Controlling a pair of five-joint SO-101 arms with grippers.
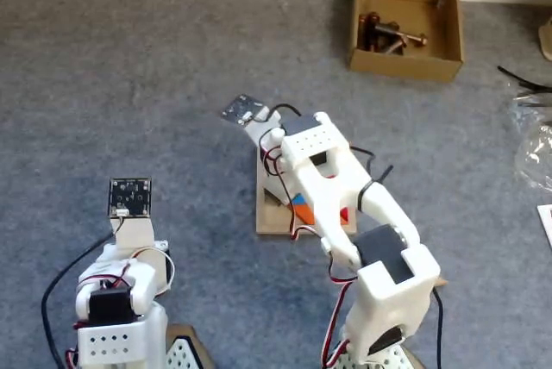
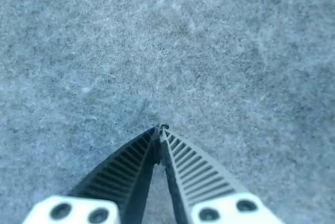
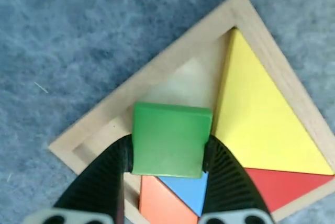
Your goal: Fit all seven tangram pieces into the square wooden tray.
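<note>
The square wooden tray [image 3: 172, 62] holds a large yellow triangle [image 3: 256, 119], a red piece [image 3: 282, 187], a blue triangle [image 3: 188, 190] and an orange piece [image 3: 157, 200]. My right gripper [image 3: 167, 156] is shut on a green square piece [image 3: 170, 137], held just above the tray's bare corner pocket. From above, the right arm [image 1: 323, 171] covers most of the tray [image 1: 269, 218]; orange [image 1: 302, 210] and red [image 1: 344, 215] bits peek out. My left gripper [image 2: 159, 130] is shut with nothing in it, over bare grey carpet, at the left [image 1: 129, 197].
A cardboard box [image 1: 405, 28] with brown metal objects stands at the back right. Clear plastic and cables [image 1: 530, 119] lie at the right edge. Grey carpet covers the table.
</note>
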